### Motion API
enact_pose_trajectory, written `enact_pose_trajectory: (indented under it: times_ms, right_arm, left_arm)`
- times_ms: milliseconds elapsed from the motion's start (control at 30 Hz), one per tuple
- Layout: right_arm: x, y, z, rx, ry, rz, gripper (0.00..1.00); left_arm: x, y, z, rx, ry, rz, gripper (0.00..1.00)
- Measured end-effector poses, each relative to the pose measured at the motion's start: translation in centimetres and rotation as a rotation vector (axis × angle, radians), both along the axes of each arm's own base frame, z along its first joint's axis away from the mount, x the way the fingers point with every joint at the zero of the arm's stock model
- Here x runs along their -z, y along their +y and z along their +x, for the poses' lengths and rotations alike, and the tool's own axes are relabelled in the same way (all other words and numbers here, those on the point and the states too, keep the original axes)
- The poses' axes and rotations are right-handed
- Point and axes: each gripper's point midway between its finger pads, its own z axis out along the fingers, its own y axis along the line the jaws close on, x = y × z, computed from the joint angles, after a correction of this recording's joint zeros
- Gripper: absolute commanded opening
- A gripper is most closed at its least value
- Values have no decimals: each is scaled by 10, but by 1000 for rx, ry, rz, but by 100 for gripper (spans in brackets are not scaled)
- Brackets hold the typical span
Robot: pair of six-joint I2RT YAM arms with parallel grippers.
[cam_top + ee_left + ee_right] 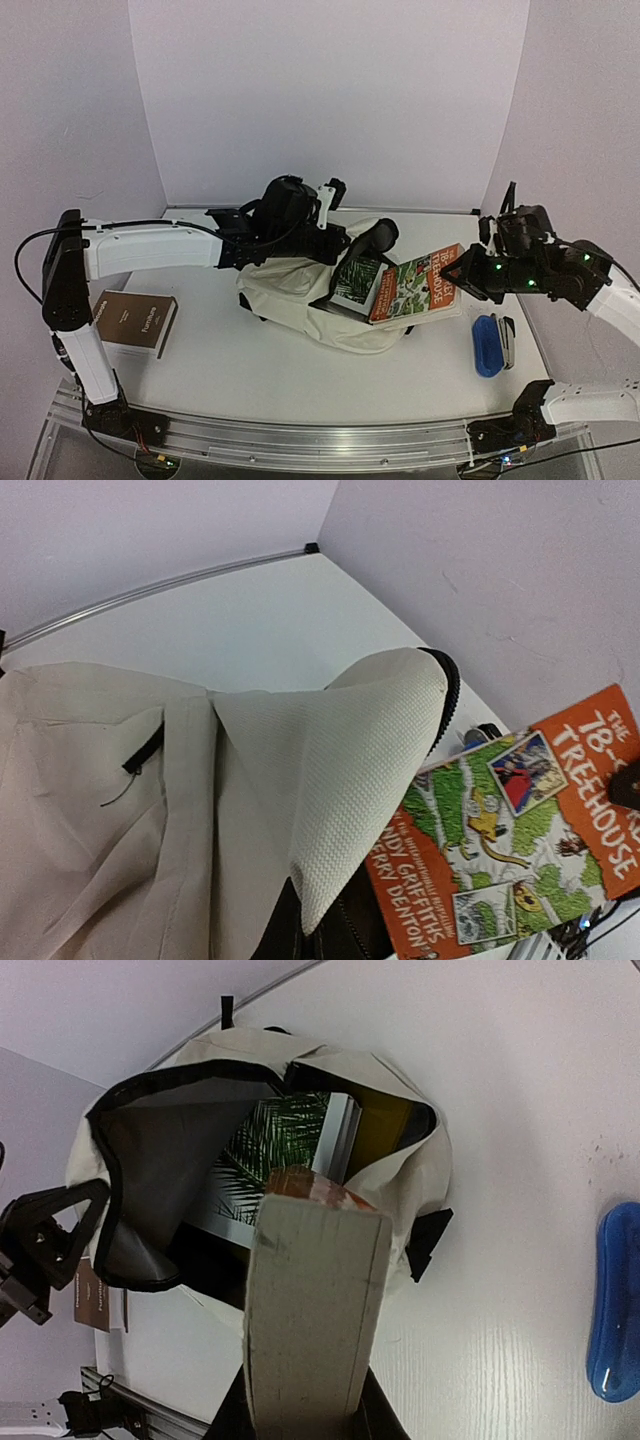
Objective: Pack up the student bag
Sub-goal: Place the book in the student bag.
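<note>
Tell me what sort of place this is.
Probably a robot lab cell: plain white walls around a white table, arm bases on a silver aluminium rail, a cream canvas backpack and orange paperback book as props.

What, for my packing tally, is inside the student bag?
Inside the student bag: a palm-leaf-covered book and a yellow item beside it; the orange Treehouse book sits at the opening. Anything beneath them is covered.

Robot lab — white booth walls [330,90], alu rail [300,435]
</note>
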Motion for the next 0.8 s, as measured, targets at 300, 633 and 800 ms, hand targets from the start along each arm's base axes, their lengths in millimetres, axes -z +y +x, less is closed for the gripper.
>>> enact_pose_trajectory:
  times_ms: [300, 633, 800]
  right_arm:
    - [27, 25, 13, 18, 43, 122, 0]
    - [1, 34, 39, 112, -67, 287, 0]
    - [16, 44, 51, 129, -54, 307, 0]
  left_arm:
    - [-1, -11, -28, 184, 13, -26, 0]
    - [-10, -7, -42, 252, 5, -42, 0]
    - [-10, -7, -41, 257, 2, -44, 0]
